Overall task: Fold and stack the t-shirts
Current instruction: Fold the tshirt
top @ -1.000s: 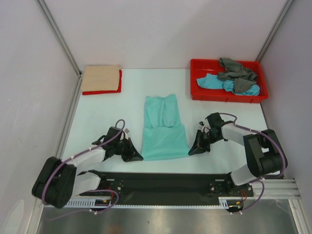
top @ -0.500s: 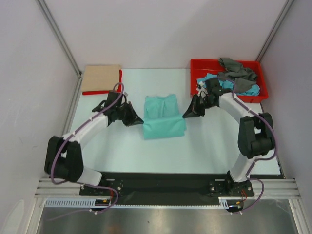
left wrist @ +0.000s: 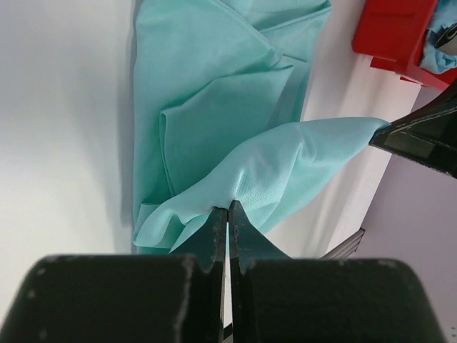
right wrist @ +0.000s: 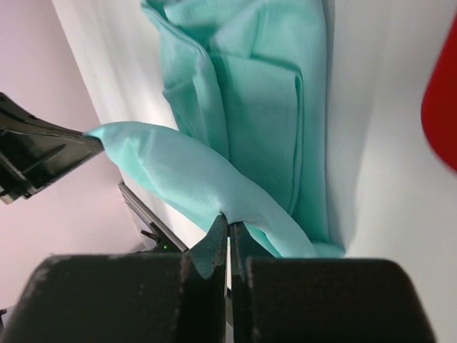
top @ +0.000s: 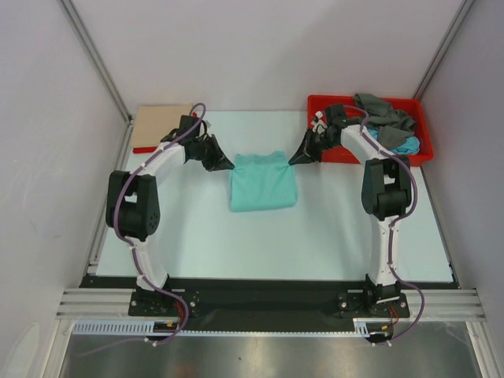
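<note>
A mint-green t-shirt (top: 263, 183) lies folded on the white table's middle. My left gripper (top: 231, 166) is shut on one corner of its turned-over edge, and my right gripper (top: 293, 160) is shut on the other corner. In the left wrist view the jaws (left wrist: 228, 207) pinch the cloth (left wrist: 207, 86). The right wrist view shows the same grip (right wrist: 228, 220) on the cloth (right wrist: 264, 107), with the held edge stretched between both grippers. A folded beige shirt (top: 161, 124) lies on a red shirt (top: 144, 149) at the back left. Grey (top: 383, 113) and turquoise-blue (top: 407, 145) shirts lie crumpled in the tray.
A red plastic tray (top: 346, 155) stands at the back right, close behind my right gripper. Purple-white walls with metal corner posts enclose the table on three sides. Both arms reach far across the table from their bases at the near edge.
Both grippers carried the mint-green shirt's near hem away from the bases and over the shirt, toward its far edge. The shirt now lies about half as long.
</note>
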### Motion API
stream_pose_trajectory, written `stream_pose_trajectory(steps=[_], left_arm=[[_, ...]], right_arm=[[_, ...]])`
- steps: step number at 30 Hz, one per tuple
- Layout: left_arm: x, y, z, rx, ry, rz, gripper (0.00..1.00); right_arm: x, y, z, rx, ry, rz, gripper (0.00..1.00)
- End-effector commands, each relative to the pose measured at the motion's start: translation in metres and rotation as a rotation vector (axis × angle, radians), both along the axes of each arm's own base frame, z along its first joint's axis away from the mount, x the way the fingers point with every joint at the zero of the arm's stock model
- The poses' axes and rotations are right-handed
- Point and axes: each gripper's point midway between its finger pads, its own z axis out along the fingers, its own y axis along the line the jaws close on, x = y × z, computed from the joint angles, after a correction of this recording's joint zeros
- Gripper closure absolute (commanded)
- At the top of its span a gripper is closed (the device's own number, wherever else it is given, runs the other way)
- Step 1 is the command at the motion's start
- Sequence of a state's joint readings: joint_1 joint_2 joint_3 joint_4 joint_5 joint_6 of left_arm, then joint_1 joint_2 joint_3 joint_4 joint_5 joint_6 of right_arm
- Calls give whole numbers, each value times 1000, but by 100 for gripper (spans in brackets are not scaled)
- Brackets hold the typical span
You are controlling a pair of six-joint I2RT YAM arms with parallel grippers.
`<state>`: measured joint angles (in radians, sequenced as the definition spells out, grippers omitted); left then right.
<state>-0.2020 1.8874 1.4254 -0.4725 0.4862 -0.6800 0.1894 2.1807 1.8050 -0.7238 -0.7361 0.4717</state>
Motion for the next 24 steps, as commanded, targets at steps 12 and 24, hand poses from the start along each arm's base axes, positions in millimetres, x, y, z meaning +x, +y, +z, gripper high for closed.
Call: stream_pose_trajectory(steps=[12, 24], left_arm=[[62, -1, 12, -97, -84, -8, 100], [87, 4, -5, -133, -84, 18, 94]], right_arm=[[65, 8, 14, 115, -66, -56, 100], [91, 7, 2, 158, -92, -80, 100]])
